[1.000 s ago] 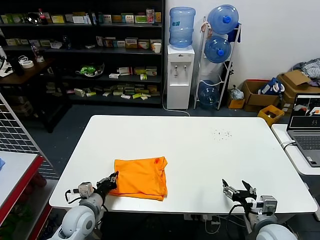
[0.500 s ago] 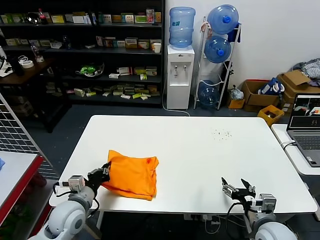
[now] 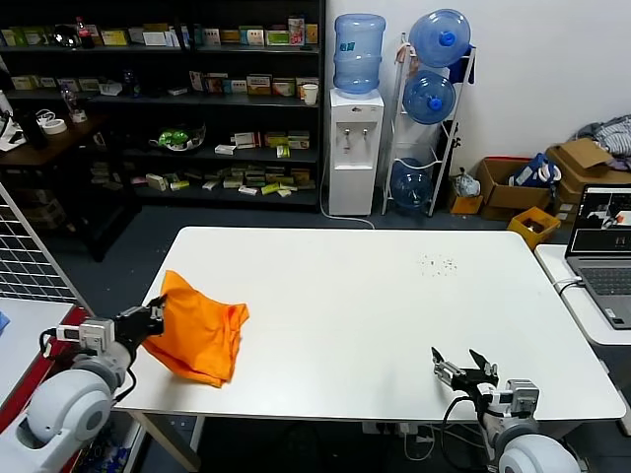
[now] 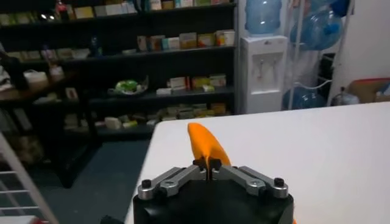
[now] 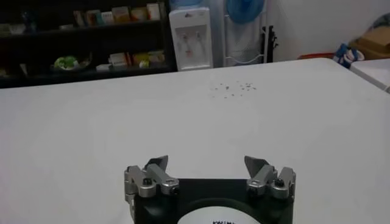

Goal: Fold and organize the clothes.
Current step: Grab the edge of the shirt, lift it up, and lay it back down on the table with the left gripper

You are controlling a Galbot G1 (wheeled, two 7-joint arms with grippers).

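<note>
Pinching a corner of the orange T-shirt (image 3: 202, 335), the left gripper (image 3: 153, 319) drags it left across the white table (image 3: 394, 296) at 9 o'clock, probably to organize it, while the right gripper (image 3: 463, 371) waits spread wide around 5 o'clock.

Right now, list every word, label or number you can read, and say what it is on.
None can be read.
Shelf boxes: labels too small.
Laptop: screen text too small.
Right tool: print on its body cut off by the picture's edge.
T-shirt: no lettering shows.
</note>
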